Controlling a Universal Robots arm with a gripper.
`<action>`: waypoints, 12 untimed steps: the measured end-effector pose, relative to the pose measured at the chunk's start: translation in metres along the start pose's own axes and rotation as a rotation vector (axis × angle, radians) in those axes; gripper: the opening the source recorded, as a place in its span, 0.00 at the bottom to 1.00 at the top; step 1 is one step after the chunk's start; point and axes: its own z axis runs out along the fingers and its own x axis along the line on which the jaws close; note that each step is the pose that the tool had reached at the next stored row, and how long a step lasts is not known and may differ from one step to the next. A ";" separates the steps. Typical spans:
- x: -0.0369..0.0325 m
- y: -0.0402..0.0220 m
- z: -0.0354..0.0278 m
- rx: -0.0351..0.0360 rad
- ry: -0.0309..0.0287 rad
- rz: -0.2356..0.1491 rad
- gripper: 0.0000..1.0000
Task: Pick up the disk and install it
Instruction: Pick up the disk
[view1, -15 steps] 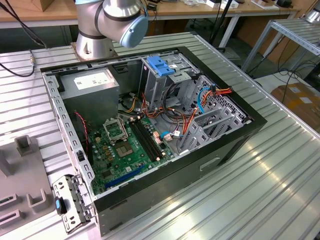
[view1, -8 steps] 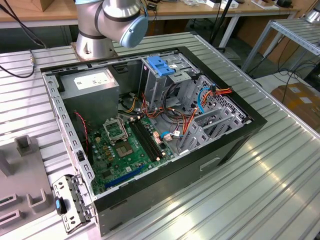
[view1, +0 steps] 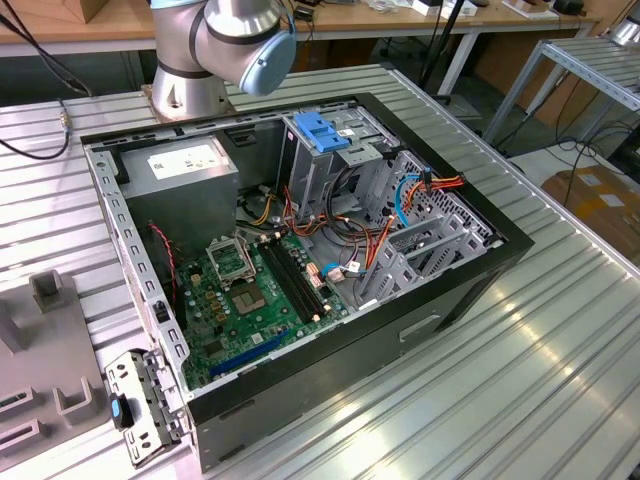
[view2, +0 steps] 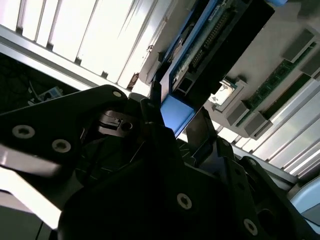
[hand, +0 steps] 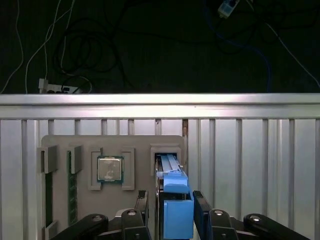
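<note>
Half the job at most is looking done: the black-and-grey metal computer case is lying open and waiting, while at the slot of the pale grey parts tray the flat grey metal, blue-railed disk stands on edge, my open gripper astride it.

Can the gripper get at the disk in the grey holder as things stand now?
Probably yes. In the first wrist view the gripper sits astride the disk, which stands on edge in the grey holder, with nothing between them.
</note>
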 end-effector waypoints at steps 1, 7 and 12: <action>0.0001 0.0000 0.0012 -0.0002 0.0000 0.000 0.48; 0.0006 -0.0003 0.0100 -0.0005 -0.0042 0.000 0.48; 0.0006 -0.0008 0.0108 0.0000 -0.0051 0.003 0.48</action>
